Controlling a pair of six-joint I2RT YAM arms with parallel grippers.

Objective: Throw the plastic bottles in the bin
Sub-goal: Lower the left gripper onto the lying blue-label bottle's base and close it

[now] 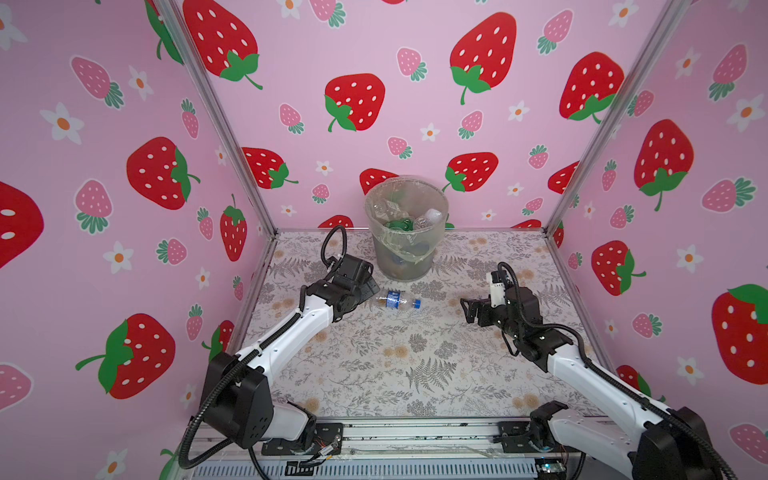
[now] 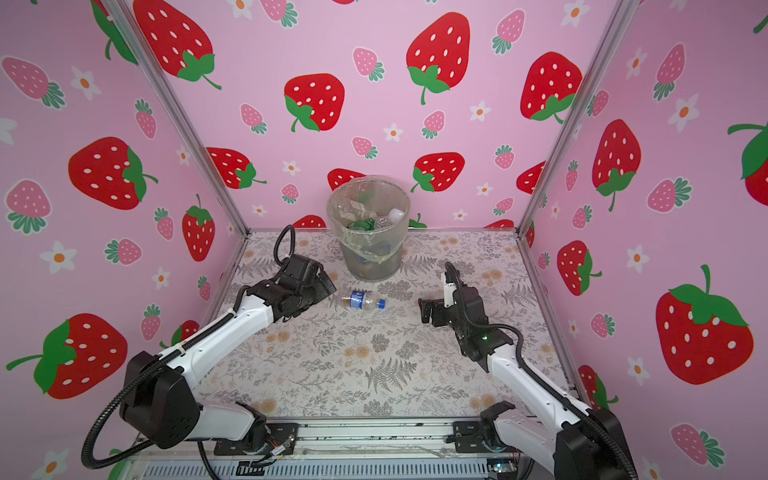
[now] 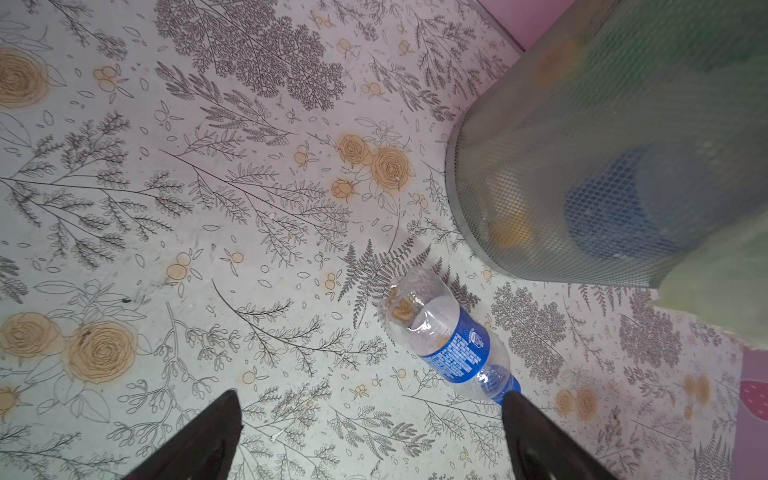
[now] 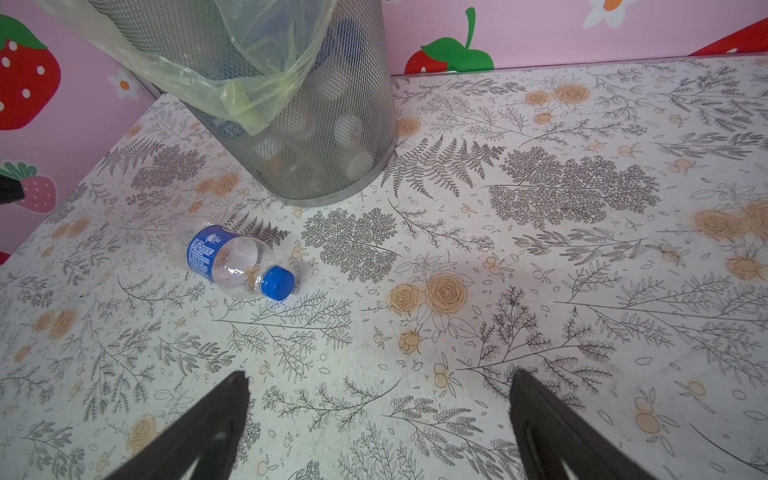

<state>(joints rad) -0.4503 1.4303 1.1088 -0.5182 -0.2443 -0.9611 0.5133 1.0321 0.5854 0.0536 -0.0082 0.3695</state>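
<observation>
— Where's the target?

— I've got one clear plastic bottle with a blue label and blue cap [image 1: 397,300] lying on its side on the floral-print tabletop [image 1: 415,365]. It's just in front of the round grey mesh bin with a clear bag folded over its rim [image 1: 405,262], not touching it. The cap points toward my right arm.

— Any brand on it?

— White print and a round emblem [image 4: 213,238] on the blue band, but it's too small for me to read.

— Grippers?

— My left gripper [image 3: 370,397] has its jaws spread wide with nothing between them, near the bottle's base end. My right gripper [image 4: 380,376] is spread the same way and empty, well apart from the cap.

— And inside the bin?

— There's a heap of other bottles [image 1: 399,216], some clear, some green. I can't read any writing on them.
</observation>
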